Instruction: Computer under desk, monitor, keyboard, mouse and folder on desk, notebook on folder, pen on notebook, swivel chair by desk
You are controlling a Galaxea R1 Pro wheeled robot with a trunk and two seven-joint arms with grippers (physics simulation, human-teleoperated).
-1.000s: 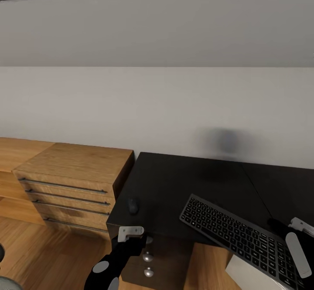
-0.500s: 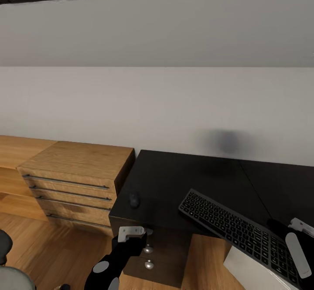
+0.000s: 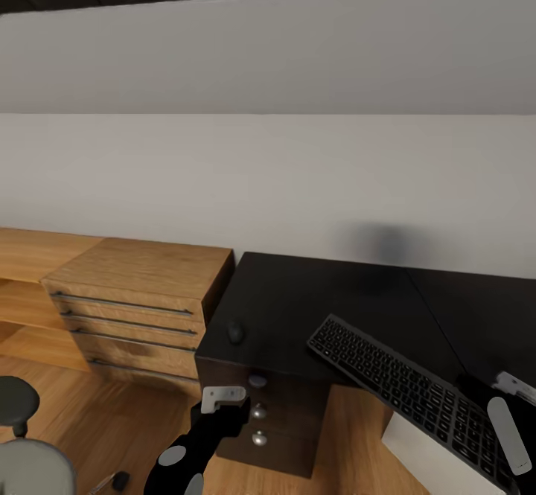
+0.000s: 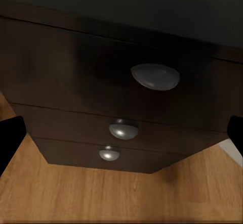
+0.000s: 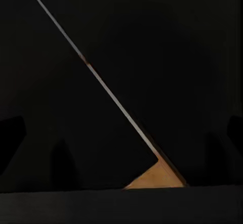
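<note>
**Keyboard carried over the bench corner, mouse resting near the edge**

We see the black bench [image 3: 298, 301] standing against a pale wall, with a light wooden drawer unit [image 3: 141, 301] just beside it. The mouse [image 3: 236, 332] lies on the bench top near its front corner. Below that corner sits a dark drawer block with 3 round silver knobs [image 3: 257, 411]; in the left wrist view the same knobs [image 4: 155, 76] face the camera and the left fingers [image 4: 10, 140] show as dark tips at both picture edges, spread wide with nothing between them.

The keyboard [image 3: 417, 398] slants over the bench's front edge, its far end over the top and its near end reaching the right gripper [image 3: 506, 435]; we cannot tell whether those fingers grip it. A light grey computer [image 3: 424, 465] corner shows below the keyboard. The left gripper [image 3: 222, 398] hangs in front of the drawer block. Part of the swivel chair [image 3: 30, 465] stands on the wooden floor [image 3: 112, 420].
</note>
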